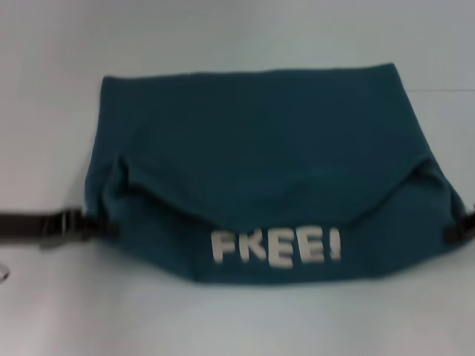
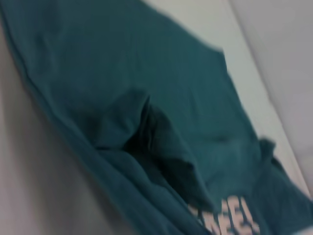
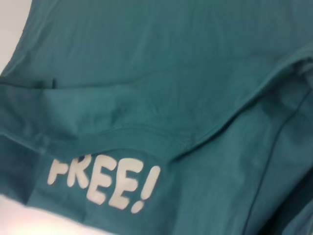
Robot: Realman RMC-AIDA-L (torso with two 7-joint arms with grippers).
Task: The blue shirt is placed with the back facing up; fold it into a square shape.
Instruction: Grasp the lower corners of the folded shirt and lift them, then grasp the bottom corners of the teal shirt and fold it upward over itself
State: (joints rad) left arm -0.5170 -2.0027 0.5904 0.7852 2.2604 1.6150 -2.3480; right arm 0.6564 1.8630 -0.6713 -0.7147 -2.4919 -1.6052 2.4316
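Head view: blue shirt (image 1: 260, 163) lies at centre of white table (image 1: 237, 37), partly folded. Far part lies flat; a curved folded edge runs across the middle, dipping toward 6 o'clock. Below that edge the front face is turned up, w/ white lettering "FREE!" (image 1: 276, 248) near the 6 o'clock hem. Both side corners of the shirt are drawn outward. Left gripper (image 1: 93, 226) comes in at 9 o'clock, dark arm and metal fitting visible, its tip touching the shirt's corner there. Grip state: cannot tell, tip merges w/ the fabric. Right gripper (image 1: 459, 231) at 3 o'clock, only a dark tip at the frame edge, touching the shirt's corner on that side. How far open: cannot tell.

Left wrist view: blue shirt (image 2: 122, 83) fills most of the frame, running diagonally. A bunched, raised fold sits mid-frame. Part of the white lettering (image 2: 230, 215) shows near one corner. White table (image 2: 39, 186) shows on both sides of the cloth. No fingers seen here.

Right wrist view: blue shirt (image 3: 171, 68) fills nearly the whole frame. Curved folded edge crosses the middle; "FREE!" (image 3: 105, 183) sits just beside it, on the layer beneath. Strip of white table (image 3: 19, 223) at the hem. No fingers seen.
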